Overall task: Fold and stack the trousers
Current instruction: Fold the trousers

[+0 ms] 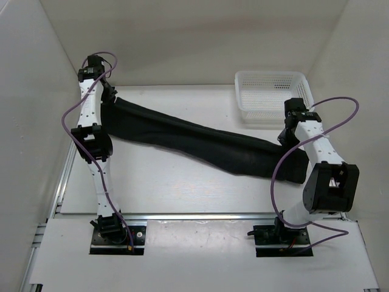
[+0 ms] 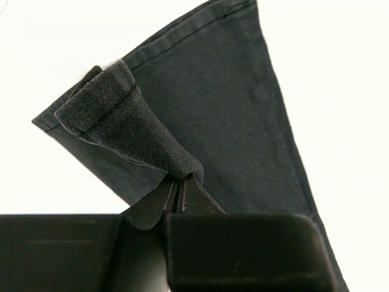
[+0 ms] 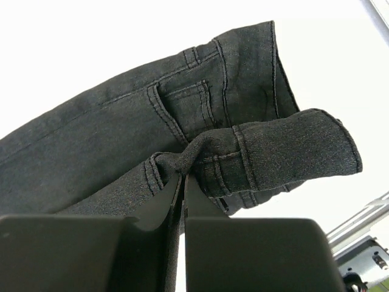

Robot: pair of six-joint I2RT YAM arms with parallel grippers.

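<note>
While the black trousers (image 1: 194, 143) stretch across the bench (image 1: 182, 194) from ten o'clock to four o'clock, both ends should travel together, cloth taut; the left pincer (image 2: 179, 185) clamps a leg hem, arm reaching far forward, and the right pincer (image 3: 182, 176) grips the waistband, elbow bent back.

The trousers (image 1: 200, 143) are plain black; up close the cloth looks dark grey-black with thin lines of stitching. The basket (image 1: 270, 91) is white, with a mesh of little holes. The counter (image 1: 182, 182) is plain white. The left arm (image 1: 90, 112) and right arm (image 1: 322, 149) are white with black parts, and their cables (image 1: 272, 182) are purple
</note>
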